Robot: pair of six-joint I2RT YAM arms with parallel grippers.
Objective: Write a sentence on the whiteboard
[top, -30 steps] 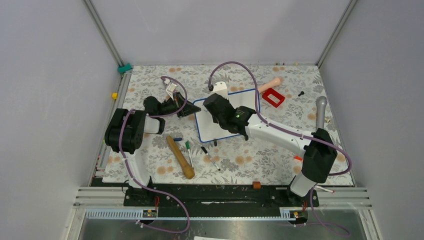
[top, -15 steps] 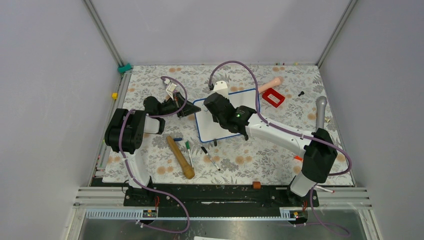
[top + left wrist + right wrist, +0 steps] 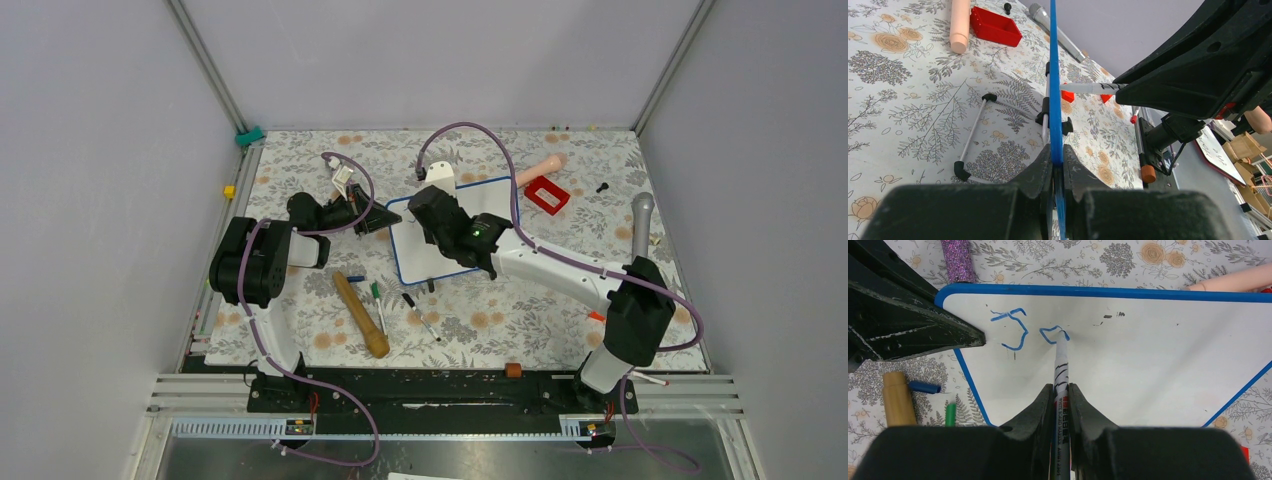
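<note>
Mostly bare whiteboard (image 3: 1148,355), blue-framed, sentence (image 3: 1026,332) only two blue letters

Gloss board, matt black claws, printed cloth underneath.
On my screens the whiteboard (image 3: 1148,365) reads as smooth, glossy white inside a thin blue plastic frame, and the marker (image 3: 1061,365) has a smooth white plastic barrel with black print. My left claw (image 3: 1056,156) and right claw (image 3: 1061,388) are matt black plastic, and the left one's outer face is scuffed and scratched pale. The counter (image 3: 480,330) looks covered in a matt floral-print cloth. Toward its near edge lies a plain wooden stick (image 3: 360,313) with a dull finish. Toward the far right corner I see a red plastic tray (image 3: 993,34), a smooth pale-pink cylinder (image 3: 960,25) and a microphone (image 3: 1058,32) with a satin grey metal look. A purple cylinder (image 3: 958,260) has a rough, glittery surface.
</note>
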